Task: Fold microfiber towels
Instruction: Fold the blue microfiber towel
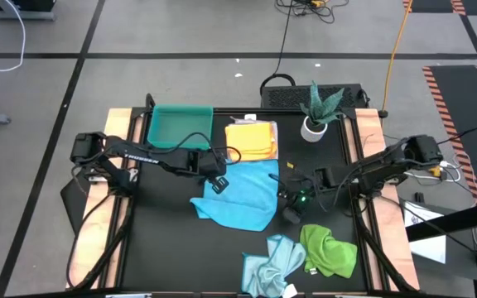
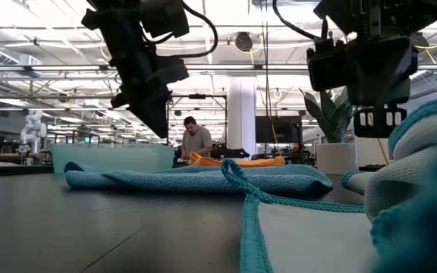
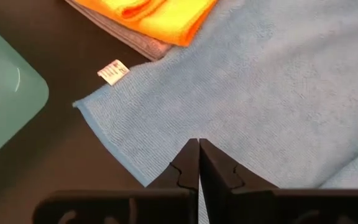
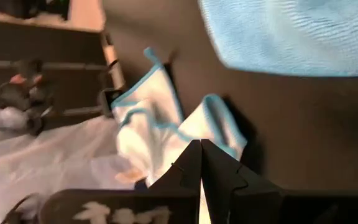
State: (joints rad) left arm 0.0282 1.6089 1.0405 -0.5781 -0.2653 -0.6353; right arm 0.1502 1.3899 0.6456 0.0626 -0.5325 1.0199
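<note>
Grey towel point(image 3: 143, 45) mostly hidden under the folded yellow-orange towel point(image 1: 251, 139); only a sliver shows. Pale blue towel point(image 1: 270, 263) crumpled at the counter point(image 1: 164, 248) near edge, partly cut off, beside the bunched green towel point(image 1: 330, 251). Bright blue towel point(image 1: 243, 194) spread mid-counter, bare counter open to its left. Teal tray point(image 1: 179, 126) sits at the far left. Left gripper point(image 3: 199, 149) over the blue towel's corner, jaws pressed together, holding nothing. Right gripper point(image 4: 200, 149) above bare counter near the pale blue towel, jaws also pressed together, empty.

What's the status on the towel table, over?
Left gripper shut, empty, above the bright blue towel. Right gripper shut, empty, by that towel's right edge. Yellow-orange towel folded; green towel and pale blue towel crumpled. Nothing blocking.
</note>
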